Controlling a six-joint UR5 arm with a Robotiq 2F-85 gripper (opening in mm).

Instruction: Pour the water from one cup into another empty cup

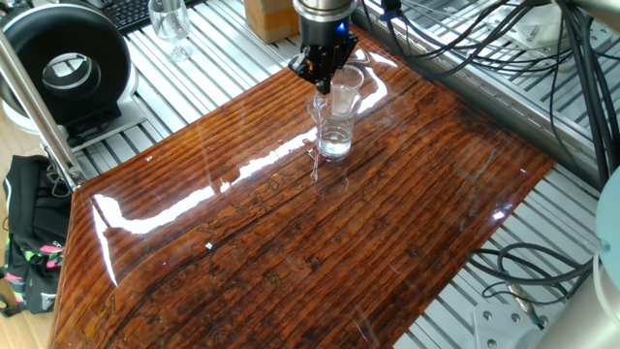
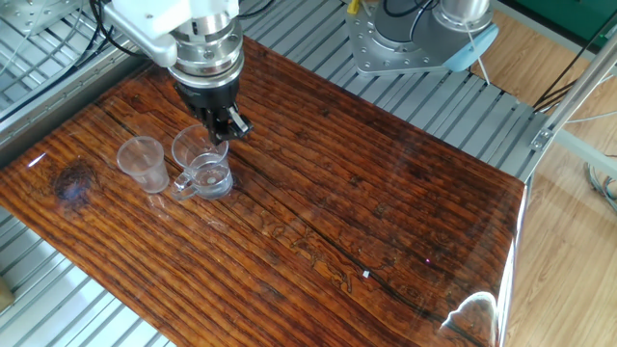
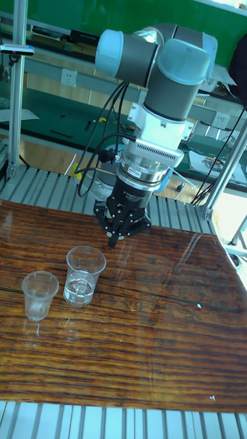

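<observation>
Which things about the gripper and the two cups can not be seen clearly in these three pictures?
- Gripper jaws: dark and small in two views; only the tall fixed view shows them shut.
- Smaller cup: in one fixed view the gripper and the tumbler cover most of it.
- Smaller cup's contents: too faint in the tall fixed view to confirm it is empty.
- Water level: clear liquid in clear glass, surface line blurred.
- Stemmed glass: top cut off by the upper edge.
</observation>
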